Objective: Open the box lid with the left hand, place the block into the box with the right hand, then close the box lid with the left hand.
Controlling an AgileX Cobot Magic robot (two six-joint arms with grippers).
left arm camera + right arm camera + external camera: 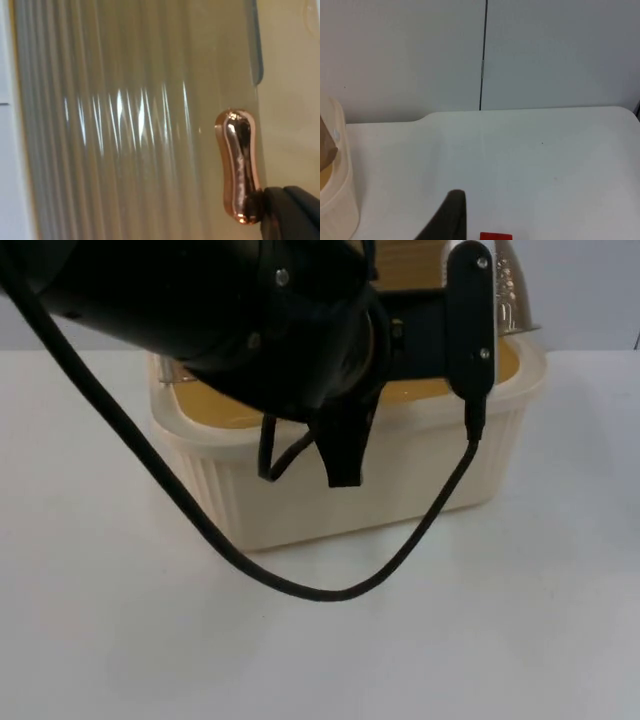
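1. Box (350, 500): cream, ribbed walls, yellow-tan inside. It stood on the white bench (500, 640) at centre-far, its near wall facing the top camera.
2. Lid (125, 125): translucent and ribbed. In the top view it stood up at the far right rim of the box, so I judged the box open and the step in hand to be still opening the lid with the left gripper.
3. Left gripper (287, 210): right at the lower end of the lid's rose-gold handle (239, 165), touching or just beside it. Its jaws were shut. The left arm reached over the box and covered much of the opening in the top view.
4. Block (496, 236): red, lying on the bench well to the right of the box. The right gripper (452, 220) was high above it, on the side toward the box. I could not tell whether those jaws were wide or narrow, and nothing showed them holding the block.
5. To do it well: hold the lid steady and tilted well back. Bring the block in from the right and above the rim, clear of the left arm, and let go low inside the box.
6. Risk, as I judged it: the grip on the handle looked marginal, so the lid could slip.
7. Writing: no brand, label or lettering could be read on the box, lid, block or grey partition wall (545, 50).
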